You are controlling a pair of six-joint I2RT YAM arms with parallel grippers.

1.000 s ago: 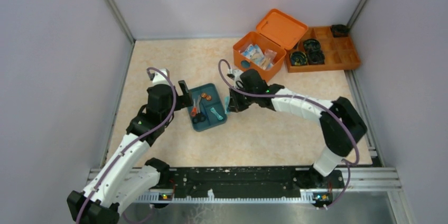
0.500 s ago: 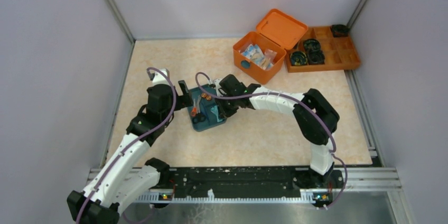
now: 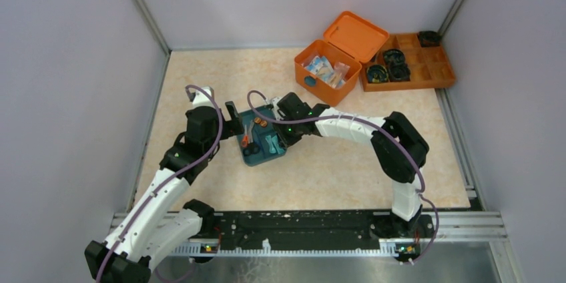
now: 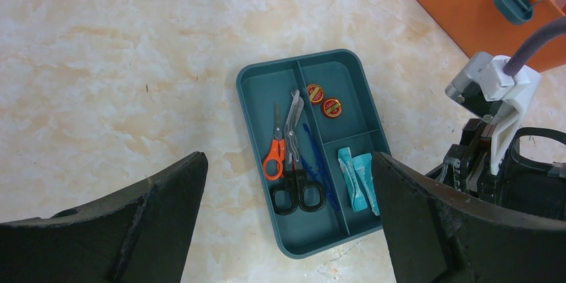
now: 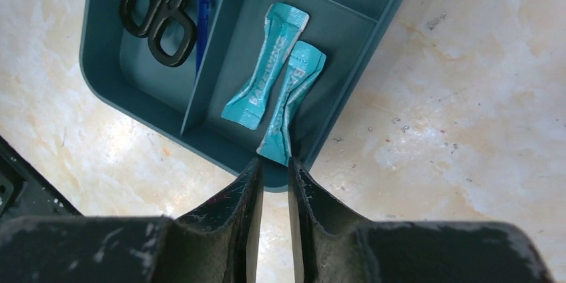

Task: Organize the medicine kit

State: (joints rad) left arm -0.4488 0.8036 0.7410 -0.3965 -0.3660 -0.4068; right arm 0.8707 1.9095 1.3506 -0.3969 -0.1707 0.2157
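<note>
The medicine kit (image 3: 319, 85), an orange box, stands open at the back right with packets inside; its wall and teal latch also show in the left wrist view (image 4: 467, 3). A teal compartment tray (image 3: 257, 156) lies mid-table with scissors (image 4: 288, 163), two round tins (image 4: 323, 100) and two teal sachets (image 5: 267, 76). My right gripper (image 5: 274, 163) is at the tray's near corner, its jaws slightly open and empty at the end of the right-hand sachet (image 5: 294, 89), which lies stretched into the tray. My left gripper (image 4: 287, 157) hangs wide open and empty above the tray.
A flat orange divided tray (image 3: 437, 73) with black items sits at the back right beside the kit. Grey walls close in the left, back and right sides. The right arm (image 3: 354, 126) stretches across the middle of the table.
My right gripper has moved left from beside the tray to its right corner, carrying the teal sachet over it. In the last half second it barely moved. The left arm has not moved.
</note>
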